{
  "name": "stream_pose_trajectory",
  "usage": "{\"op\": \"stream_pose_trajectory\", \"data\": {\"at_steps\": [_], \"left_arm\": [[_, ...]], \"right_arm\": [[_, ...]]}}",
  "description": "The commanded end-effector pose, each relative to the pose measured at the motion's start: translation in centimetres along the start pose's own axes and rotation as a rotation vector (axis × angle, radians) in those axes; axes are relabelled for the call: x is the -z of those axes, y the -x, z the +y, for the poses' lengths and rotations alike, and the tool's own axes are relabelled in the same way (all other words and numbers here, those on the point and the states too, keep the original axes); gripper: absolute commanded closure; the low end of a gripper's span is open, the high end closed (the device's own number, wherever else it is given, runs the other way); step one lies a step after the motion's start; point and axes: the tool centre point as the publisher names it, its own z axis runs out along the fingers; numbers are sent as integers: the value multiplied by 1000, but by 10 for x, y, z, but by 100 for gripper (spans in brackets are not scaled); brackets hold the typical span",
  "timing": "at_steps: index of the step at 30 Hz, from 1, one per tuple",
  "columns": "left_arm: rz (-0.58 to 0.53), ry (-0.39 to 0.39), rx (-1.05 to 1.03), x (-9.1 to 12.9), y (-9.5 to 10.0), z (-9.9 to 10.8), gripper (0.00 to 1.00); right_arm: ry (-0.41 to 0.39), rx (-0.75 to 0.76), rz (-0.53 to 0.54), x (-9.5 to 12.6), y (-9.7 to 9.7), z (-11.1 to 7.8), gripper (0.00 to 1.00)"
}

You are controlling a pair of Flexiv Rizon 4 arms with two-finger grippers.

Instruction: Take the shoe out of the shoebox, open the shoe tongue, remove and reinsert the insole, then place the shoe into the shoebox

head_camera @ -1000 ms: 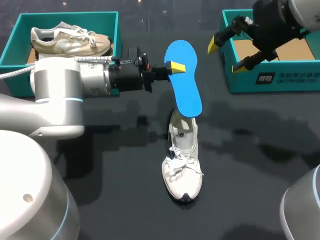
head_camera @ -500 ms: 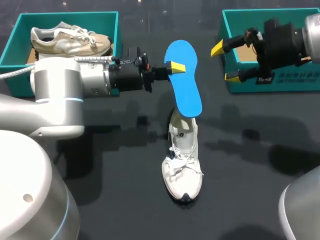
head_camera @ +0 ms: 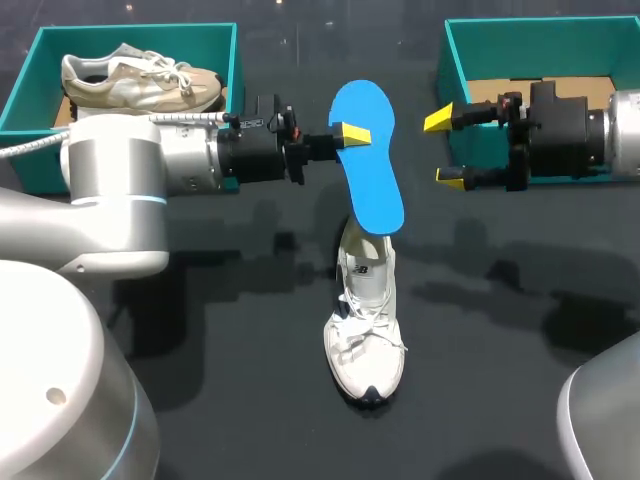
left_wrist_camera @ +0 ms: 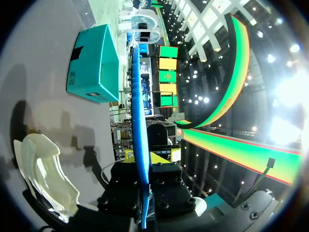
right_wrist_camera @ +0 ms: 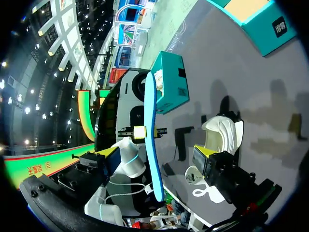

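My left gripper (head_camera: 345,134) is shut on the long edge of a blue insole (head_camera: 368,160) and holds it above the table. The insole's lower end hangs just over the heel of a white shoe (head_camera: 365,320), which lies on the dark table with its tongue pulled open. In the left wrist view the insole (left_wrist_camera: 137,116) runs edge-on between my fingers, with the shoe (left_wrist_camera: 46,169) beside it. My right gripper (head_camera: 444,149) stands open to the right of the insole, level with it and apart from it. The right wrist view shows the insole (right_wrist_camera: 152,140) ahead and the shoe (right_wrist_camera: 222,130) beyond.
A teal shoebox (head_camera: 22,95) at the back left holds a beige shoe (head_camera: 140,80). A second teal shoebox (head_camera: 540,30) at the back right holds only brown paper; my right arm crosses its front. Dark bare table surrounds the white shoe.
My right gripper has come down from over the back-right shoebox and turned to point left towards the insole. The left arm, insole and shoe have not moved.
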Motion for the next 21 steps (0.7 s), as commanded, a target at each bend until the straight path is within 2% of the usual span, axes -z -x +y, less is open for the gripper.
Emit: {"op": "stream_pose_trajectory", "data": {"at_steps": [1,19,21], "left_arm": [[-2,-1,0,0,0,1,100],[-2,-1,0,0,0,1,100],[-19,-2,-63,0,-2,1,100]], "right_arm": [[14,-11,72,-5,6,-5,0],[12,-33,123,-8,10,-5,0],[7,-37,136,-8,10,-6,0]]}}
